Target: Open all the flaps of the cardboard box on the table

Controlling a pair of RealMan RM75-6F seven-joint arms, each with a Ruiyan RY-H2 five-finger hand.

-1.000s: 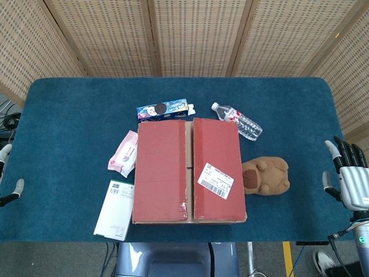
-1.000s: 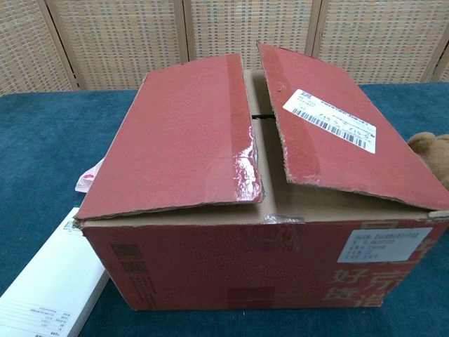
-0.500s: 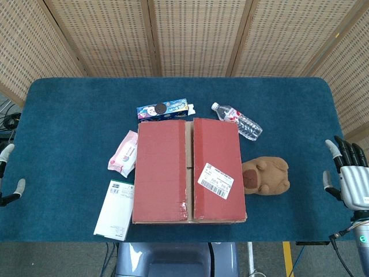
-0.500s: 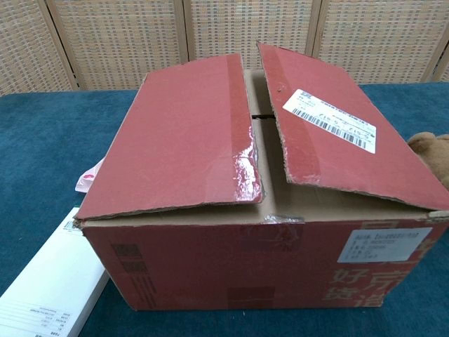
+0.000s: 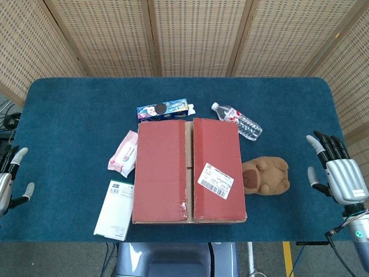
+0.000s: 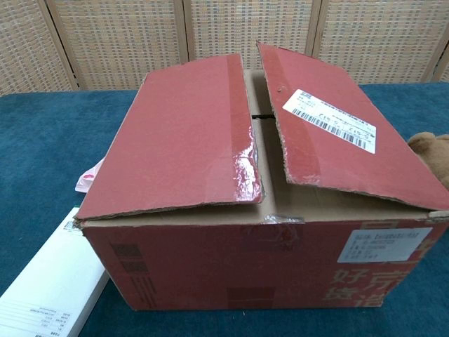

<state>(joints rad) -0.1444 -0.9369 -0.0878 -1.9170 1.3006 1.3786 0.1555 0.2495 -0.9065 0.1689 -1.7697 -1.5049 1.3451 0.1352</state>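
A red cardboard box (image 5: pixel 188 170) sits at the table's front middle; it fills the chest view (image 6: pixel 259 210). Its two long top flaps, the left flap (image 6: pixel 182 137) and the right flap (image 6: pixel 337 130) with a white shipping label, lie almost closed, slightly raised along the centre seam. My left hand (image 5: pixel 8 182) hovers at the table's left edge, fingers apart, holding nothing. Far from the box, my right hand (image 5: pixel 334 173) is at the right edge, fingers spread and empty. Neither hand shows in the chest view.
A blue snack carton (image 5: pixel 163 109) and a water bottle (image 5: pixel 237 121) lie behind the box. A pink wipes pack (image 5: pixel 123 153) and a flat white box (image 5: pixel 115 209) lie to its left. A brown plush toy (image 5: pixel 265 175) rests against its right side.
Both hands have moved inward toward the table; the right hand has risen and shifted left, the left hand has come further into view. The box has not moved.
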